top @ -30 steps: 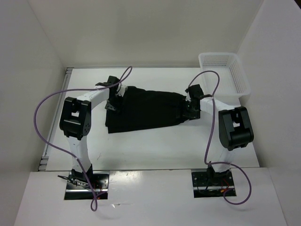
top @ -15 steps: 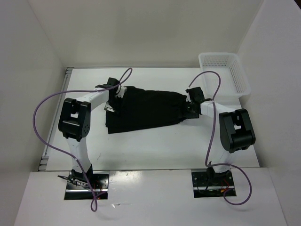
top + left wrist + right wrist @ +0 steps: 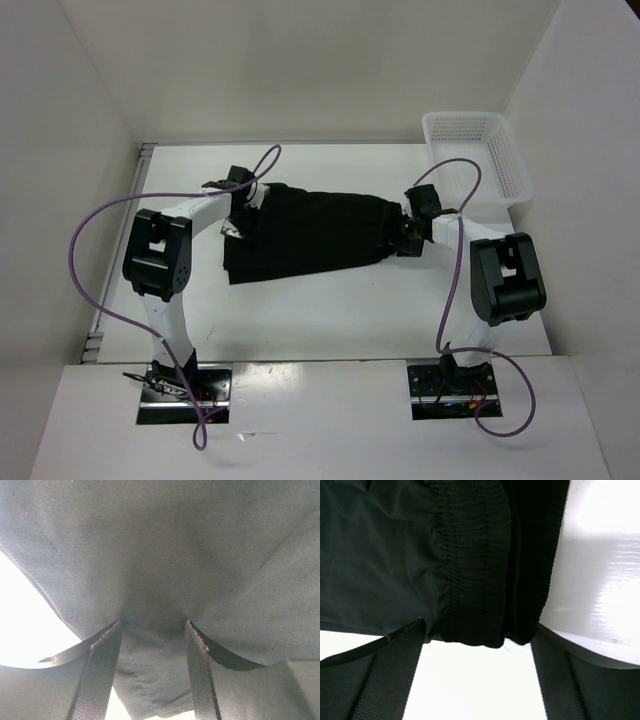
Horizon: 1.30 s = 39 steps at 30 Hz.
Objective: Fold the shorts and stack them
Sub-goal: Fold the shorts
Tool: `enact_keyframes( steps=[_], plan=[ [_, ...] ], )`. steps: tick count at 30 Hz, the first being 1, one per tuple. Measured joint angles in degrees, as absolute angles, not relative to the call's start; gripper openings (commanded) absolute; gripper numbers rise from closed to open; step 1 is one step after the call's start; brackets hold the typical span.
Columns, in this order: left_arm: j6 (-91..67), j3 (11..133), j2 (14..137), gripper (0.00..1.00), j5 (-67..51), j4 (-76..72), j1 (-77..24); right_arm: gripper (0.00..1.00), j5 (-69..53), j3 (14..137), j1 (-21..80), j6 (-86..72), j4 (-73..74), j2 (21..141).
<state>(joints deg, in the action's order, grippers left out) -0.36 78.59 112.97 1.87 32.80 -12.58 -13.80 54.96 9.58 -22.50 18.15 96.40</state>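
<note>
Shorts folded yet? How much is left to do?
Not much is done: the shorts lie on the table, only folded in half lengthwise so far. In hand: the left gripper has cloth between its jaws, and the right gripper sits at the waistband, jaws open. Left: more folding, then stacking.

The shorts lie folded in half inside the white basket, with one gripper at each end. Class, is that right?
No. The top external view shows the shorts folded in half on the table, not inside the white basket, which stands apart. The left gripper and right gripper are at their ends.
</note>
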Motion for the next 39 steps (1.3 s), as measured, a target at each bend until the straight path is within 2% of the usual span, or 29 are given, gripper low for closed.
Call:
enact_keyframes(
  steps=[1, 2, 4, 5, 6, 8, 9, 19, 26, 28, 31, 39],
  plan=[
    [-0.34, 78.37, 112.81, 0.60, 2.04, 32.73, -12.58, 0.78, -14.02, 54.98, 9.58, -23.07, 17.98, 96.57],
    [-0.34, 78.24, 112.73, 0.60, 2.39, 32.77, -12.58, 0.66, -14.15, 54.96, 9.58, -23.53, 17.85, 96.73],
    [-0.36, 77.97, 112.60, 0.60, 2.83, 32.69, -12.58, 0.50, -13.96, 54.96, 9.58, -24.29, 17.65, 96.92],
    [-0.36, 77.87, 112.49, 0.60, 3.01, 32.62, -12.58, 0.50, -13.74, 54.94, 9.58, -24.45, 17.56, 96.95],
    [-0.36, 77.62, 112.36, 0.60, 3.14, 32.45, -12.58, 0.43, -13.28, 54.94, 9.58, -24.84, 17.54, 96.95],
    [-0.40, 77.38, 112.18, 0.60, 3.22, 32.25, -12.58, 0.37, -12.58, 54.65, 9.58, -24.67, 17.19, 96.92],
    [-0.40, 77.34, 112.16, 0.60, 3.25, 32.21, -12.58, 0.30, -12.19, 54.33, 9.58, -24.49, 16.91, 96.90],
    [-0.34, 77.25, 111.96, 0.62, 1.32, 32.86, -12.08, 0.02, -8.43, 50.26, 9.87, -19.81, 14.81, 91.50],
    [-0.25, 77.25, 111.31, 0.62, -0.78, 34.72, -6.70, 0.00, -7.25, 49.69, 9.74, -12.43, 14.35, 86.89],
    [-0.25, 77.28, 111.31, 0.65, -1.13, 35.18, -5.48, 0.00, -7.05, 49.82, 9.72, -9.89, 14.39, 85.97],
    [-0.23, 78.13, 111.33, 0.65, -2.72, 36.42, -5.28, 0.00, -6.17, 50.68, 9.72, -5.17, 14.87, 85.10],
    [-0.23, 87.90, 117.27, 0.67, -7.68, 38.41, -6.81, 0.00, -3.11, 55.96, 9.72, 9.23, 15.66, 83.96]
  ],
)
